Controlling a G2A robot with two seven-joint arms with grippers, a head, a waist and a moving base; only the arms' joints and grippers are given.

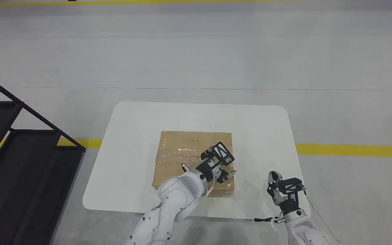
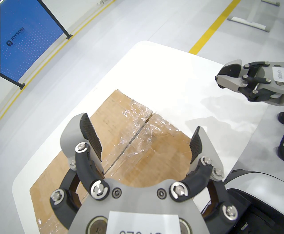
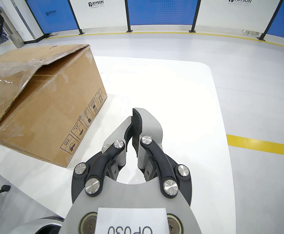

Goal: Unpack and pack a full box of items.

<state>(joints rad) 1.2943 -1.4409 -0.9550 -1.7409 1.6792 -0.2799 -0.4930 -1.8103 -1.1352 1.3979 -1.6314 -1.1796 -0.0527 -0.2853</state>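
Note:
A brown cardboard box [image 1: 187, 156] stands in the middle of the white table [image 1: 135, 141], its top flaps taped over with crinkled clear tape [image 2: 137, 124]. My left gripper [image 2: 142, 137] hovers open just above the box top [image 2: 155, 159], near its front right corner, with nothing between the fingers. In the top view that gripper [image 1: 226, 171] sits over the box's near right edge. My right gripper [image 3: 134, 124] is shut and empty, low over the table's front right corner [image 1: 285, 187], to the right of the box [image 3: 48, 110]. One flap corner is lifted slightly.
A black metal rack [image 1: 30, 165] stands left of the table. Bare table top [image 3: 173, 93] stretches right of and behind the box. Blue panels on black stands [image 3: 155, 13] line the far floor, with yellow floor lines [image 1: 343, 149].

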